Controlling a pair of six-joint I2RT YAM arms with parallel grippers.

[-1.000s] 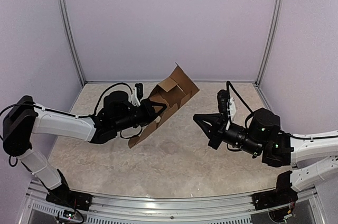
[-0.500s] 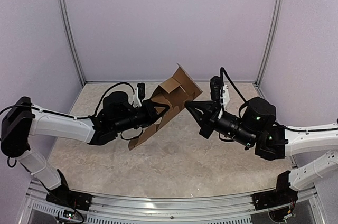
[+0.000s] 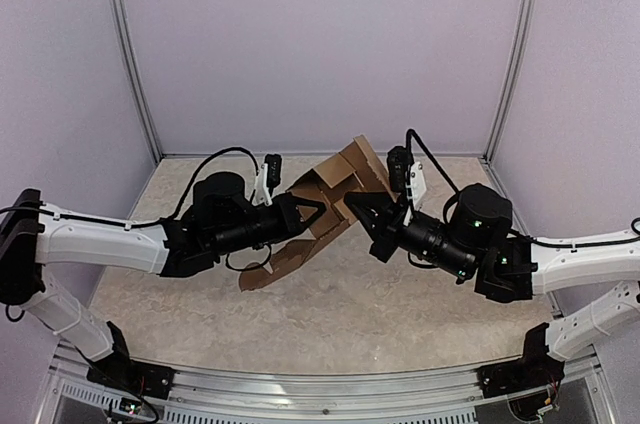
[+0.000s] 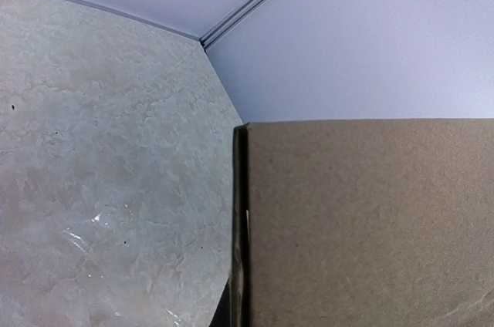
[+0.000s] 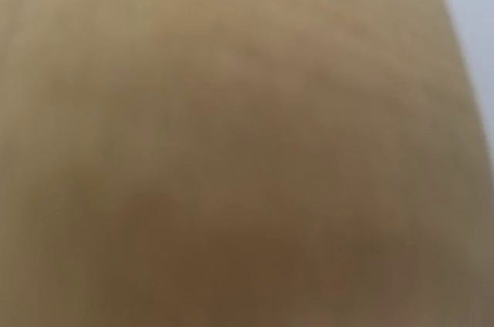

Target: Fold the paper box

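Note:
The paper box (image 3: 337, 176) is a partly folded brown cardboard sheet, held tilted above the table with its lower flap (image 3: 268, 266) near the surface. My left gripper (image 3: 306, 212) is shut on its left side. My right gripper (image 3: 361, 223) is shut, with its fingers against the box's right side. In the left wrist view the cardboard (image 4: 370, 219) fills the lower right and hides the fingers. In the right wrist view blurred cardboard (image 5: 231, 142) fills nearly the whole frame and no fingers show.
The marbled table top (image 3: 330, 314) lies under both arms. Pale walls with metal corner posts (image 3: 130, 54) close the back and sides. In the left wrist view the table (image 4: 108, 173) meets the wall corner (image 4: 202, 42).
My right arm has swung left and up from the right of the table until its shut fingers reach the box. The left arm has shifted the box slightly right.

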